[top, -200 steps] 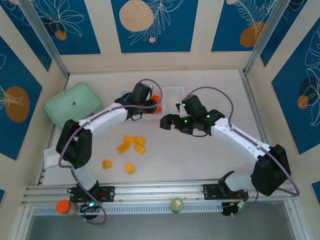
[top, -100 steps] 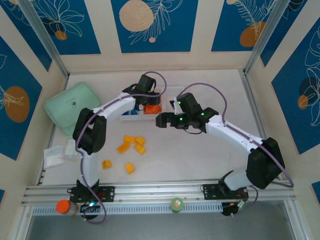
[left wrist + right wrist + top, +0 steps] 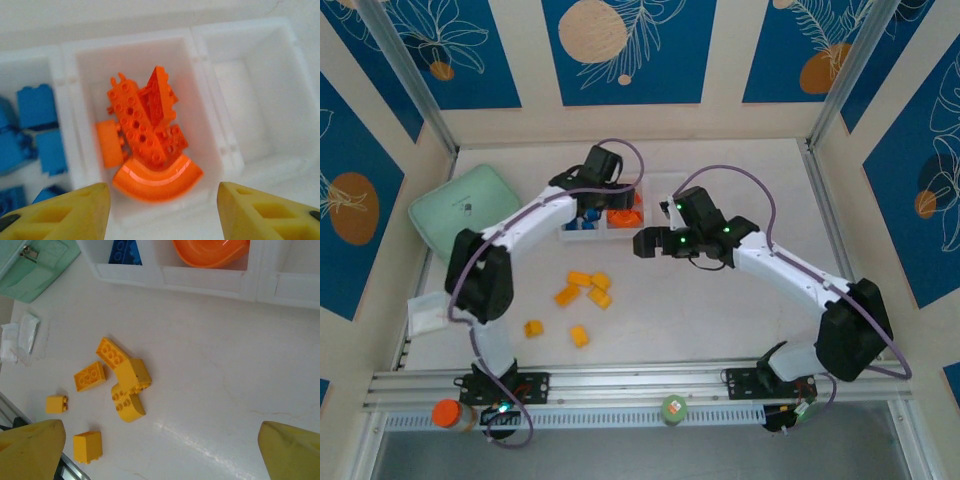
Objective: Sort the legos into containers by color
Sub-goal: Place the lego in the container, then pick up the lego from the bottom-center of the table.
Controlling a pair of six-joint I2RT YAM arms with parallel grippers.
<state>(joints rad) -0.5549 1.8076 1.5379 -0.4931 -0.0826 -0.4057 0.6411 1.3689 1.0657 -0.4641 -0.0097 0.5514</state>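
Since half a second back, the left gripper (image 3: 160,210) has pulled away from the middle compartment of the tray (image 3: 202,75) toward the far side, and that arm's elbow has swung out left, so the orange bricks (image 3: 142,135) now show from the top camera too. They're piled in that middle compartment, with a curved arch at the near wall and a long studded piece leaning across the heap. Blue bricks (image 3: 37,125) sit in the left compartment. The left fingers are spread wide with nothing between them, hanging right above the orange pile. The right gripper (image 3: 160,450) has barely budged. It hovers over the table just on the near side of the tray, also wide open and empty. Six yellow bricks (image 3: 125,385) lie where they did, loose on the table well short of the tray: four bunched together and two off toward the near edge. As for writing, the green case (image 3: 465,210) has a small dark mark on its lid, but it's too tiny to read.
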